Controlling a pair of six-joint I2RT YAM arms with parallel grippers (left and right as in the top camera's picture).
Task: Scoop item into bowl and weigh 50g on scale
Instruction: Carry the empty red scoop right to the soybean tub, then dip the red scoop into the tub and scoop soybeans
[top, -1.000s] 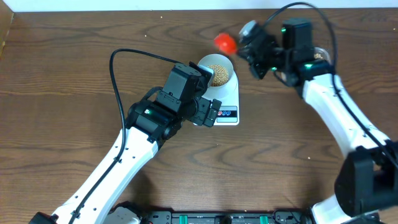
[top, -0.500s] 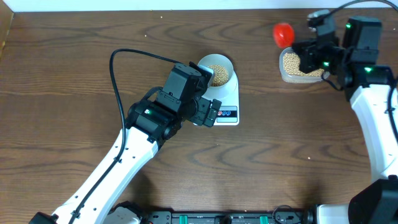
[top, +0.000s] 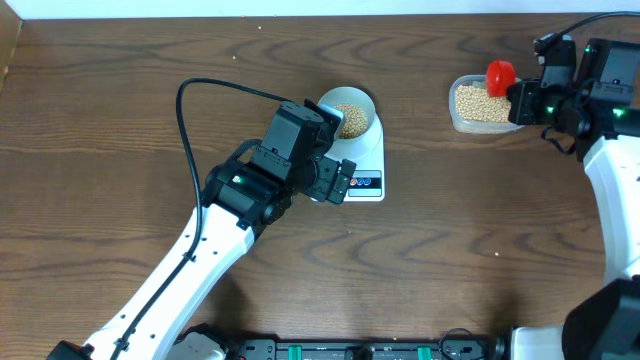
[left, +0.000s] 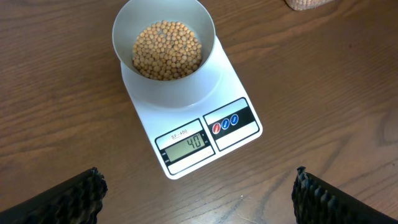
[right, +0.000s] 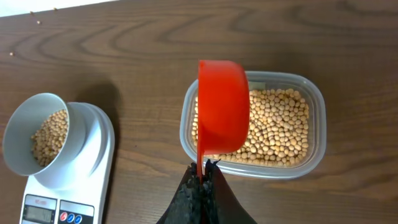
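Brown wood table (top: 100, 120): dark, heavily grained boards running side to side and filling every view; a few pale specks toward the far side, too small to identify.
Near edge: one black rail (top: 350, 350) with green fittings; two white-and-black arms rising from that side.
Left arm (top: 200, 250): stretched diagonally toward mid-table, one black cable (top: 185, 110) looped above it.
Left gripper (left: 198, 193): spread wide, grasping nothing, poised over the near side of the scale; two ribbed black fingers (left: 81, 193) at the bottom corners of the wrist view.
Scale (left: 146, 115): one, white, rectangular, flat on the wood at mid-table; grey display reading 40; three small round buttons beside it, one red, two blue.
Bowl (left: 134, 25): one, pale, round, seated on the far half of the scale.
Beans (left: 166, 50): two heaps, tan-yellow; one covering the bowl's bottom, well below the rim; the other in the container.
Right gripper (right: 202, 186): clenched on the scoop's thin handle, at the table's far right.
Scoop (right: 222, 106): one, red plastic, held over the container's left end; contents not visible.
Container (right: 314, 124): one, clear, rounded-rectangular, resting on the wood well to the right of the scale, its floor covered with beans.
Far edge: one pale strip (top: 300, 8) beyond the table; nothing more of the room visible.
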